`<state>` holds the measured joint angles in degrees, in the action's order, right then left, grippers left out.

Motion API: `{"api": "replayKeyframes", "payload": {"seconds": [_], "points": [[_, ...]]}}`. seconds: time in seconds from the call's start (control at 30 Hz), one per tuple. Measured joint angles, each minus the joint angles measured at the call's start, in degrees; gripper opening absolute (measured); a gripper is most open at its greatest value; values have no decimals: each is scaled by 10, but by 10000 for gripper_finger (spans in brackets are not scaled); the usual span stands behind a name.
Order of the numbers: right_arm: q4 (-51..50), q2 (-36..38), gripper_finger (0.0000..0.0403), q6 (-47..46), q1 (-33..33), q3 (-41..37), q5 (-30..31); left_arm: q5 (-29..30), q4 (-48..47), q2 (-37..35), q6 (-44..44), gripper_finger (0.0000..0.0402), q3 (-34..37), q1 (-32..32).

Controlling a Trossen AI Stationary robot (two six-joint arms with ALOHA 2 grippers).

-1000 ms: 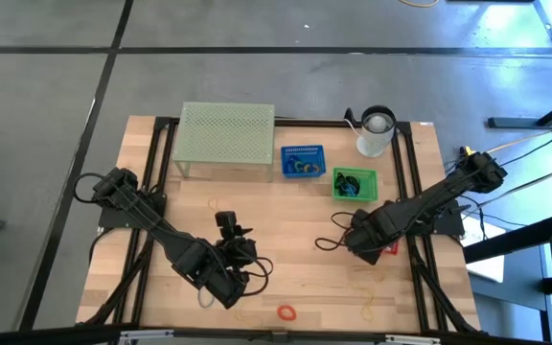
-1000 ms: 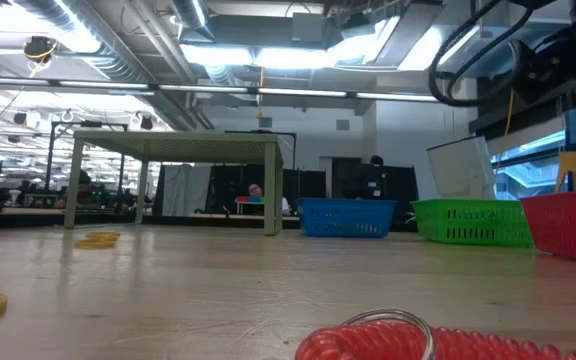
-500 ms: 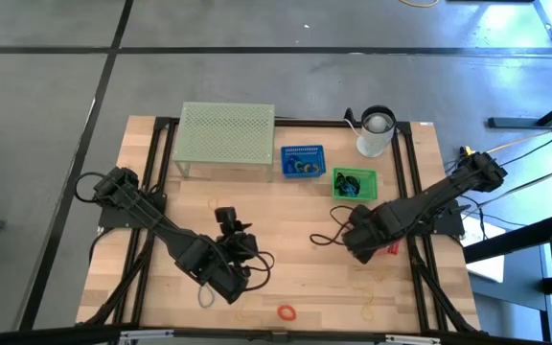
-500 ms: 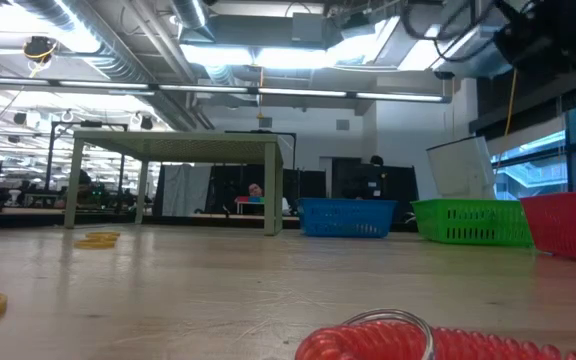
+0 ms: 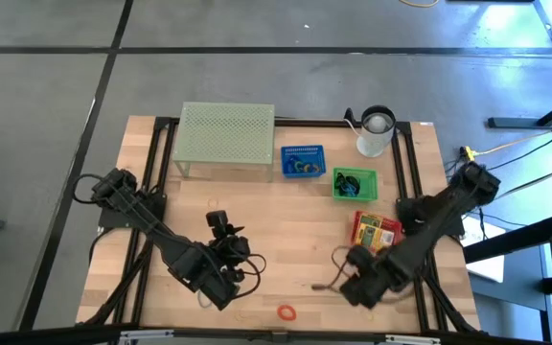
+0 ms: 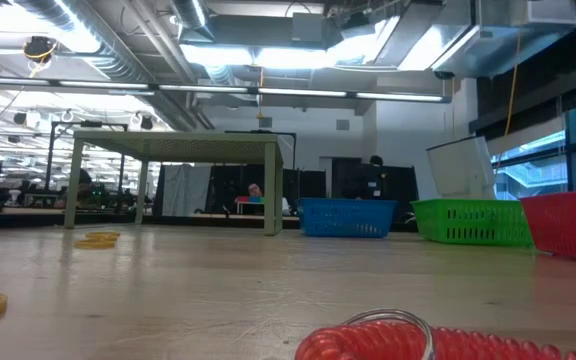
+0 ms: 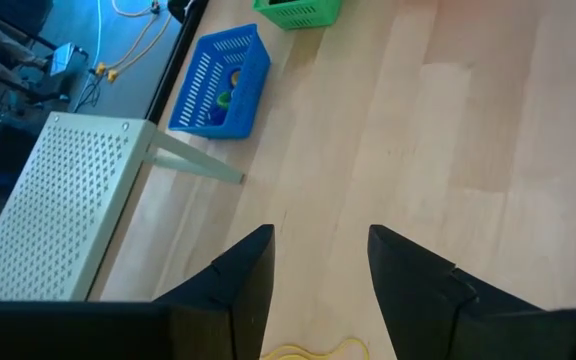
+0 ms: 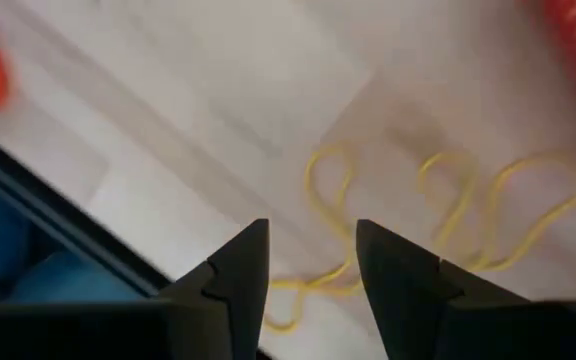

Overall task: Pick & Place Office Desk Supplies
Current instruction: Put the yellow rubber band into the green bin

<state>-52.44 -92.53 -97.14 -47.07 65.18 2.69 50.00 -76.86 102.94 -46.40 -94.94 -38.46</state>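
Now right gripper is hovering, jaws open, yellow rubber bands just ahead, lining up to grab; left gripper waiting open.

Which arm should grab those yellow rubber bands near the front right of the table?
Right. The right gripper hangs open directly over the yellow rubber bands, which show between its fingers. The left gripper sits at the table's left-centre, open, with only one yellow band near it.

Two dark, jointed arms trailing black cable loops, each gripper ending in two blunt black fingers.
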Motion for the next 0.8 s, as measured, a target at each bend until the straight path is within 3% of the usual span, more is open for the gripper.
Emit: {"api": "replayKeyframes", "payload": {"seconds": [0.27,0.8], "points": [[47,-96,153,-36,-45,0,-85,15,1,0,-11,157,0,-13],[42,-165,153,32,-44,3,-35,16,1,0,-8,157,0,-13]]}}
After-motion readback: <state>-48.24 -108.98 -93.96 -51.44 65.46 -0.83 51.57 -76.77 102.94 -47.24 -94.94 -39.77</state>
